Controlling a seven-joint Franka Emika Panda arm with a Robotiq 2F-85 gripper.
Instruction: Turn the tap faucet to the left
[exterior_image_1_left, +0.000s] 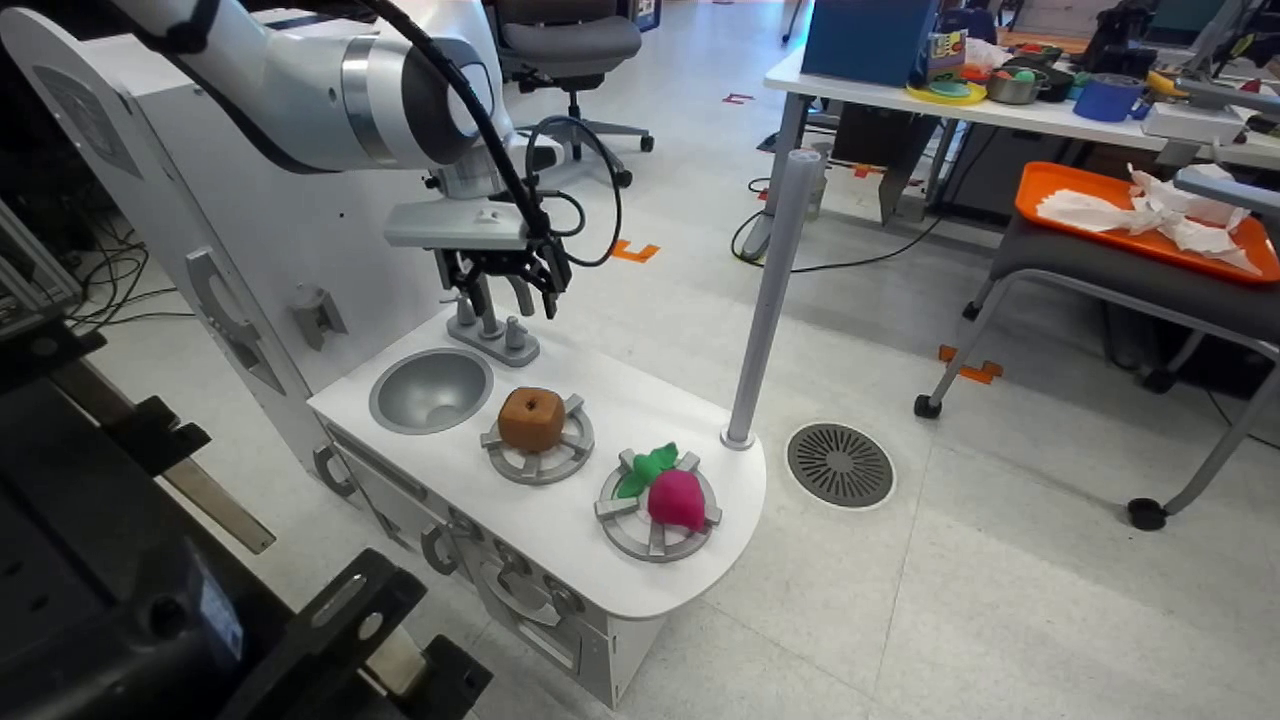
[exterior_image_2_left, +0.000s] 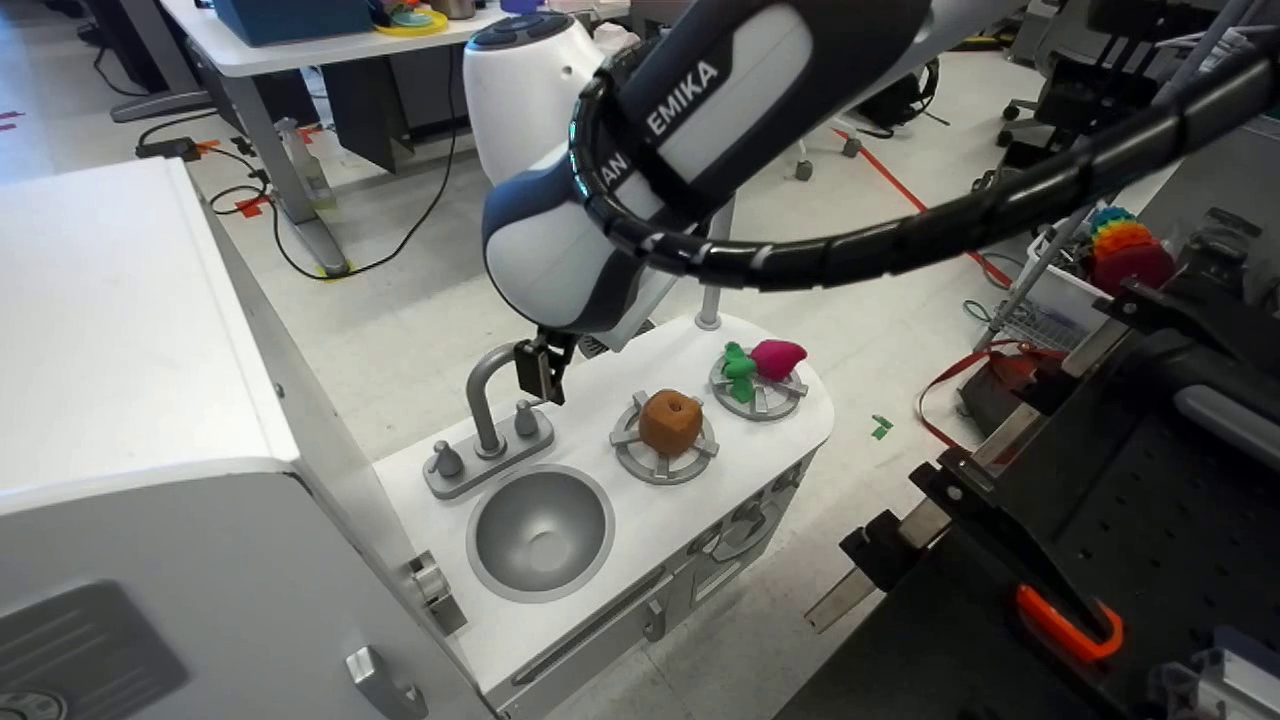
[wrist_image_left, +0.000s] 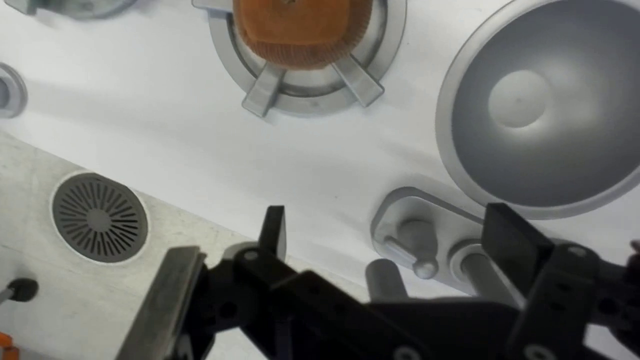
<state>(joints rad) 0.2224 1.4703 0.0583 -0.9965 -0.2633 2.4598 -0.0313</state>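
Observation:
The grey toy tap faucet (exterior_image_1_left: 489, 316) stands behind the sink basin, upright, in both exterior views (exterior_image_2_left: 480, 408). Its hooked spout points along the counter toward the burners, not over the basin. Two small knobs flank it on its base. My gripper (exterior_image_1_left: 505, 290) is at spout height from above and also shows in an exterior view (exterior_image_2_left: 546, 374). In the wrist view the gripper (wrist_image_left: 387, 220) is open, with the faucet's spout end (wrist_image_left: 385, 280) and post between its spread fingers. One finger is close to the post; I cannot tell whether they touch.
The round grey sink (exterior_image_2_left: 540, 535) lies in front of the faucet. A brown block-shaped toy (exterior_image_1_left: 531, 420) sits on the near burner. A pink and green toy (exterior_image_1_left: 677, 500) sits on the far burner. A tall grey pole (exterior_image_1_left: 775, 300) and a white cabinet (exterior_image_2_left: 120, 330) rise at the counter's ends.

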